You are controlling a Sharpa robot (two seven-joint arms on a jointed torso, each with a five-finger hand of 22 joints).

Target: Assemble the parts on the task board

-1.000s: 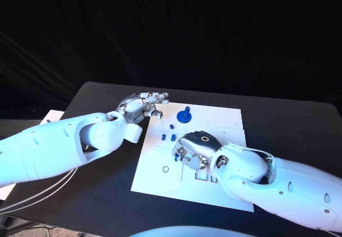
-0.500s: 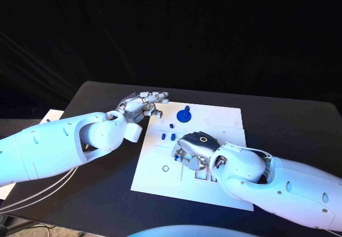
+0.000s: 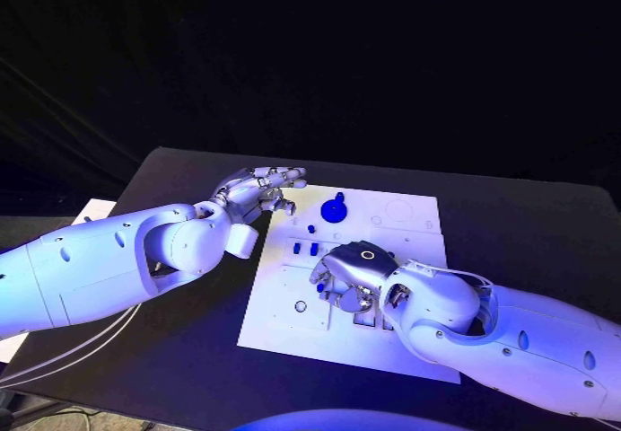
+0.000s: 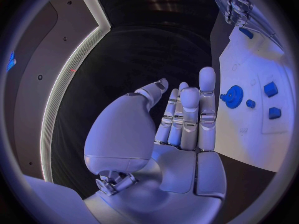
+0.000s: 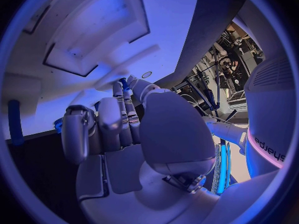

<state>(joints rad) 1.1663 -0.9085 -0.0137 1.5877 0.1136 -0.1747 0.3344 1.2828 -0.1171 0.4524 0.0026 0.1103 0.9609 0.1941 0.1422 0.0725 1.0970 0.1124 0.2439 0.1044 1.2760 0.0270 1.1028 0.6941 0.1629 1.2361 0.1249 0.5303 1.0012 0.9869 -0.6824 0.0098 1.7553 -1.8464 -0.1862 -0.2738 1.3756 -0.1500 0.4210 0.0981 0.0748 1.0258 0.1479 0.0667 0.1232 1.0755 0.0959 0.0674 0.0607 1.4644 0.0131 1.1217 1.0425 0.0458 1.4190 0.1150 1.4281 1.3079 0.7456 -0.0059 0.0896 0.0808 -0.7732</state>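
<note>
Hovering low over the middle of the flat white task board (image 3: 389, 215), the silver right hand (image 3: 347, 277) has its fingers (image 5: 118, 117) curled downward above the plate. Something small and blue (image 5: 59, 125) shows beside those fingers in the right wrist view, but I cannot tell whether it is pinched or merely lying below them. The silver left hand (image 3: 257, 190) waits off the board's far left corner, above the black worktop (image 3: 518, 224), its fingers (image 4: 187, 109) straight, close side by side, holding nothing.

On the board, a round blue toothed gear with a small knob (image 3: 334, 211) sits toward the far edge, apparently seated in place. Just near of it lies a small blue peg (image 3: 310, 229), and nearer again, just far of the right hand, are two small blue block-like parts (image 3: 304, 248) side by side. A blue elongated piece (image 5: 14, 120) also appears in the right wrist view at the board's edge.

By my judgement the assembly is at an early to middle stage: the gear looks placed, while several circular outlines and the dark rectangular slots (image 3: 366, 316) near the right hand look unfilled. The loose pieces probably remain to be fitted, and the right hand seems occupied with one of them.
</note>
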